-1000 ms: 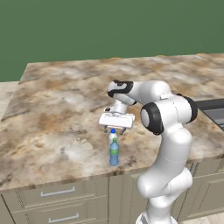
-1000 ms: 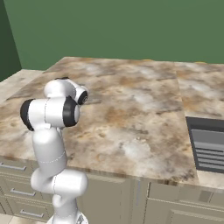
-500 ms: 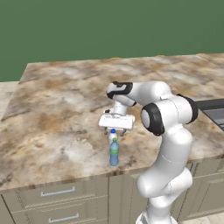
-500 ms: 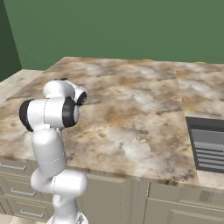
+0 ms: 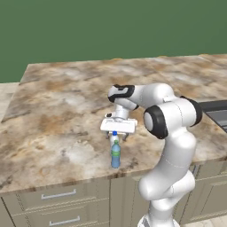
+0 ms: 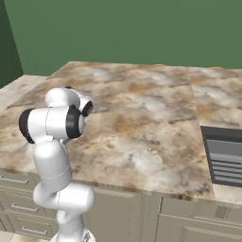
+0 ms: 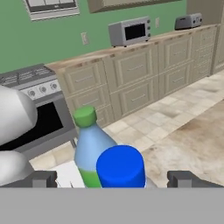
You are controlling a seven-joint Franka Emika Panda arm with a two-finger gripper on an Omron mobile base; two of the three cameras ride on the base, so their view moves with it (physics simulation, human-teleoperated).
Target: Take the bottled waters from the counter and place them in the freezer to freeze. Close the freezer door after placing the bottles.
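Two bottled waters stand close together near the front edge of the marbled counter [image 5: 66, 111]. The whitish-clear one's blue cap [image 7: 120, 166] sits just in front of my hand, level with my fingertips. The blue-tinted bottle [image 5: 115, 155] with a green cap [image 7: 84, 115] stands right beside it, on the side toward the counter's edge. My gripper [image 5: 116, 135] points toward the blue cap and is open, with one finger [image 7: 43, 178] on each side of the cap and clear of it. The freezer and its door are out of view.
A dark recessed grille [image 6: 226, 156] is set into the counter at the right. Beige drawers with bar handles [image 5: 57, 195] run below the counter's front edge. Across the tiled floor are a stove [image 7: 35, 100], cabinets, a microwave [image 7: 129, 30] and a toaster [image 7: 189, 20].
My hand has sunk a little lower by the bottles. The jaws have stayed open, and the bottles have not moved.
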